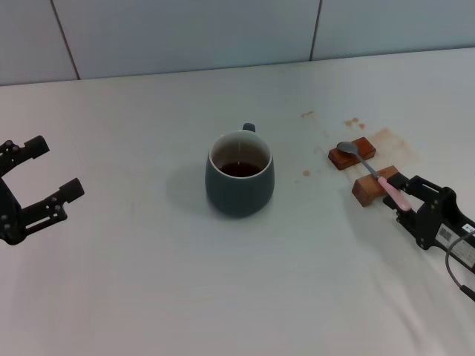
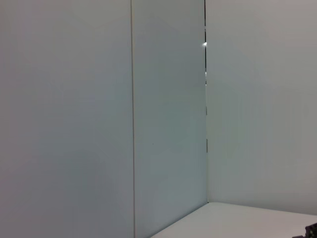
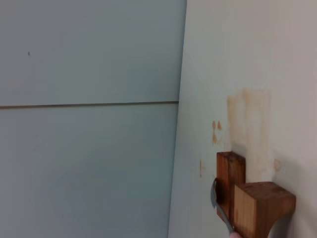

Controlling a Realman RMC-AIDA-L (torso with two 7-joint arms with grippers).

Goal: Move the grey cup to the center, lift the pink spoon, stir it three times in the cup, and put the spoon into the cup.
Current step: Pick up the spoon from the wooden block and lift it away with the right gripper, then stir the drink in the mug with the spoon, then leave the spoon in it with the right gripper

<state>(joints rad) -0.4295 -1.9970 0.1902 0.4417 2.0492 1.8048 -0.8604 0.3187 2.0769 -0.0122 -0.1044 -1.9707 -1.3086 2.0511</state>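
Observation:
The grey cup stands upright in the middle of the white table, handle turned to the far side, brown residue inside. The pink spoon lies across two brown wooden blocks to the right of the cup, its metal bowl toward the far side. The spoon's bowl also shows in the right wrist view against the blocks. My right gripper sits low at the pink handle's near end, fingers either side of it, apparently open. My left gripper is open and empty at the far left, away from the cup.
Brown stains mark the table beyond the blocks, and they also show in the right wrist view. A pale panelled wall runs along the table's far edge. The left wrist view shows only wall panels and a table corner.

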